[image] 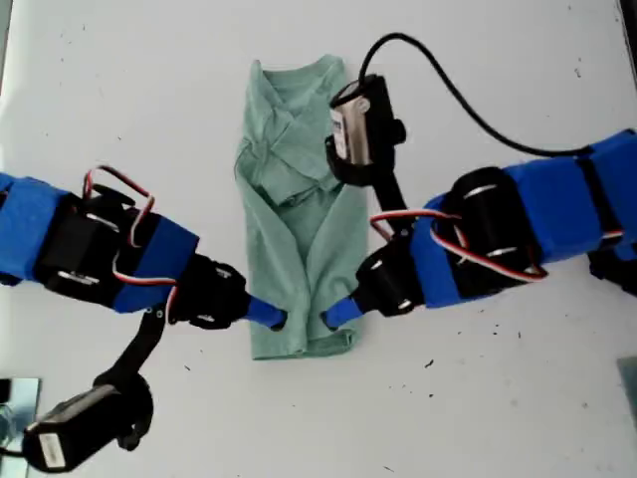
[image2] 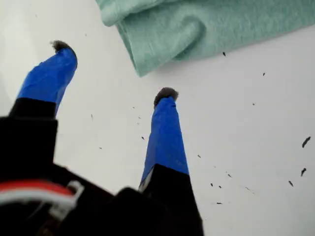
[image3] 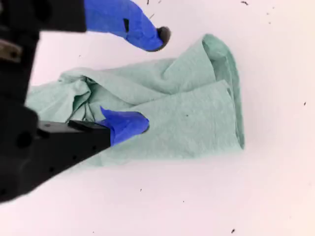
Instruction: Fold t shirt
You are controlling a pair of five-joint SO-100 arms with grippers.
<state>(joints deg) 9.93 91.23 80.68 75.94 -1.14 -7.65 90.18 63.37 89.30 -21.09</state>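
Sage-green t shirt (image: 299, 209) folded lengthwise (rumpled), lying flat.

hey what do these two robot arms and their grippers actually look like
Both arms have black motor bodies wrapped in blue tape, with thin red and white wires looping over them. My first gripper and my second gripper have blue-taped fingers with dark tips. Each carries a black wrist camera.

A plain white table (image: 518, 418) is seen from above, filling nearly the whole exterior view. Its matte surface is evenly lit, with only soft shadows cast on it. Small dark specks (image2: 304, 141) are scattered across the white top. No walls, windows or floor can be made out.
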